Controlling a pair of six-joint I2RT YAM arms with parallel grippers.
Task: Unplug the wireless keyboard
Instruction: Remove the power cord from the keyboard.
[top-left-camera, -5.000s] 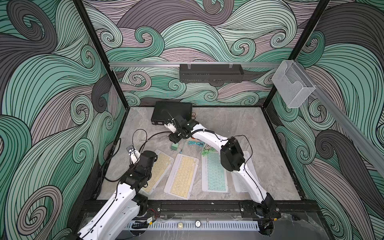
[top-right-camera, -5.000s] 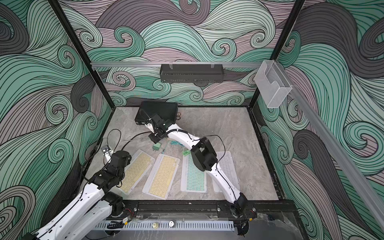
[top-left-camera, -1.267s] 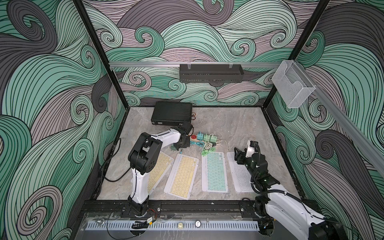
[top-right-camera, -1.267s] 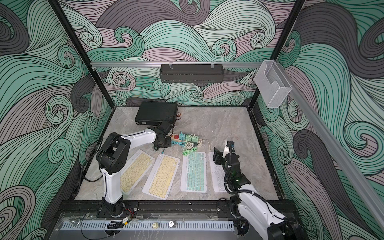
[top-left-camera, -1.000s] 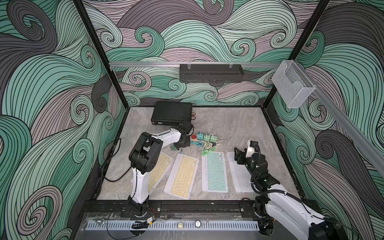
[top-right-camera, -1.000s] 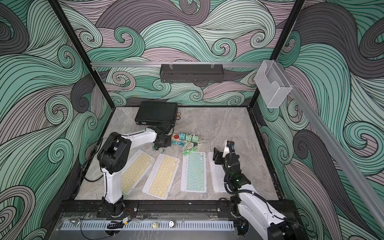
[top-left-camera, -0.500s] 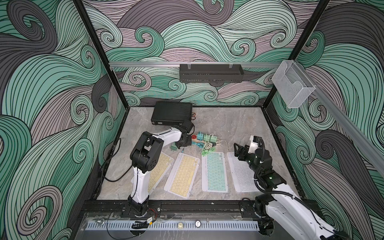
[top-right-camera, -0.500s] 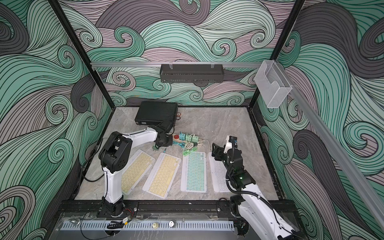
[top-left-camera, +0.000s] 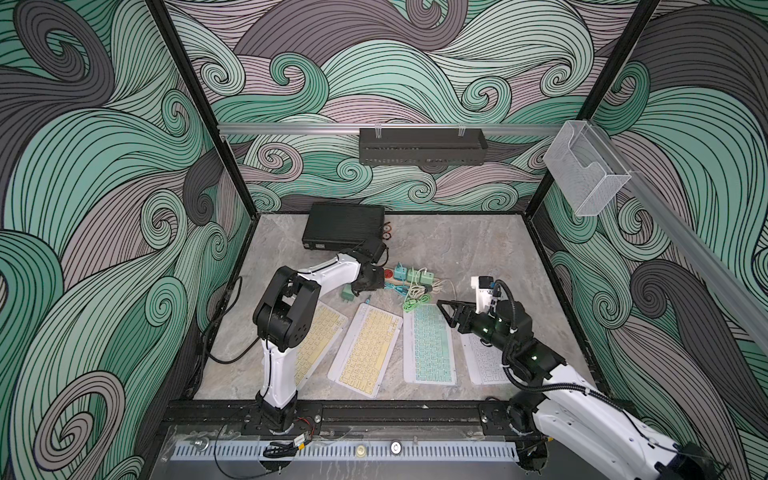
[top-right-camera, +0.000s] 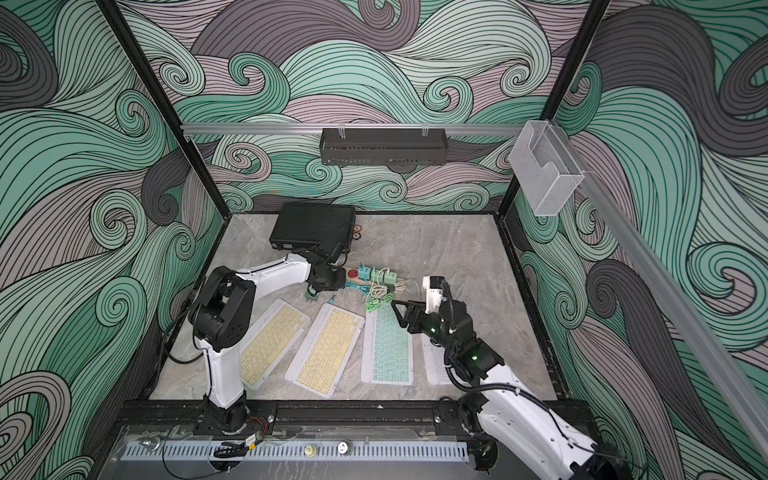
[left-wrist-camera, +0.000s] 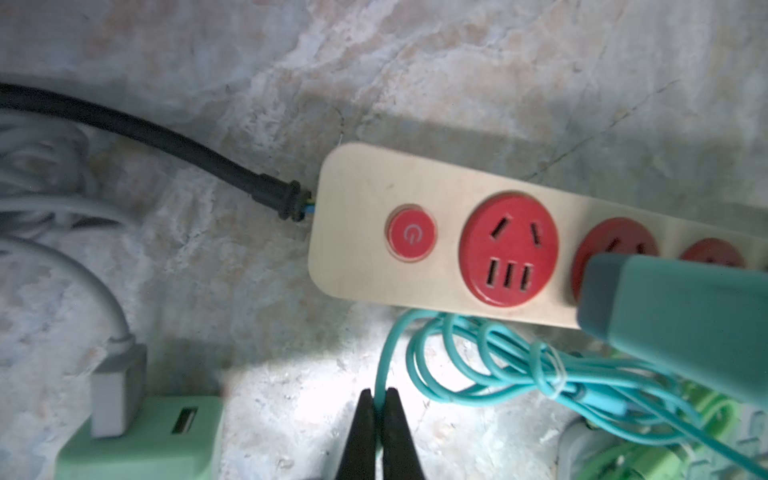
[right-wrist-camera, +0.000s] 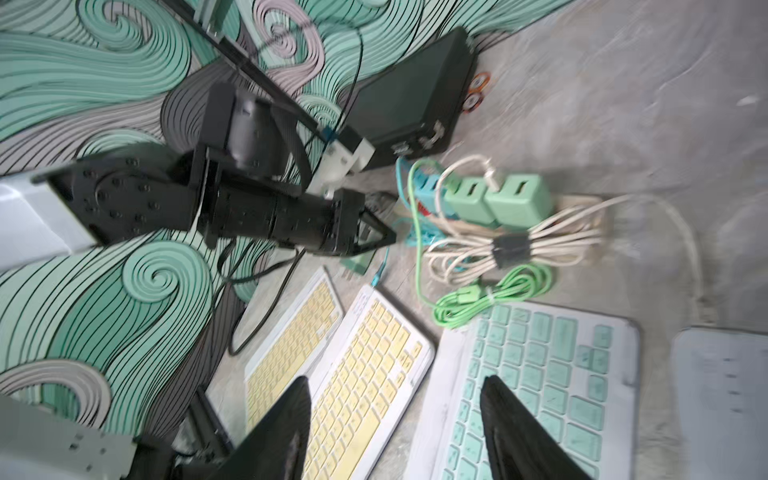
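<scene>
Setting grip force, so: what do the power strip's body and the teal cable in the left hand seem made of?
The power strip looks like pale wood or wood-look plastic, matte, faintly grained; its red sockets seem smooth plastic. The teal cable has a flexible, rubbery, slightly glossy sheath, coiling loosely near where the left hand pinches it.

The right claw (right-wrist-camera: 395, 382) is spread wide over a yellow keyboard (right-wrist-camera: 365, 357) and a green keyboard (right-wrist-camera: 540, 365). The left claw (right-wrist-camera: 390, 240) touches a blue-green cord (right-wrist-camera: 412, 237) by the green plugs (right-wrist-camera: 494, 199).
</scene>
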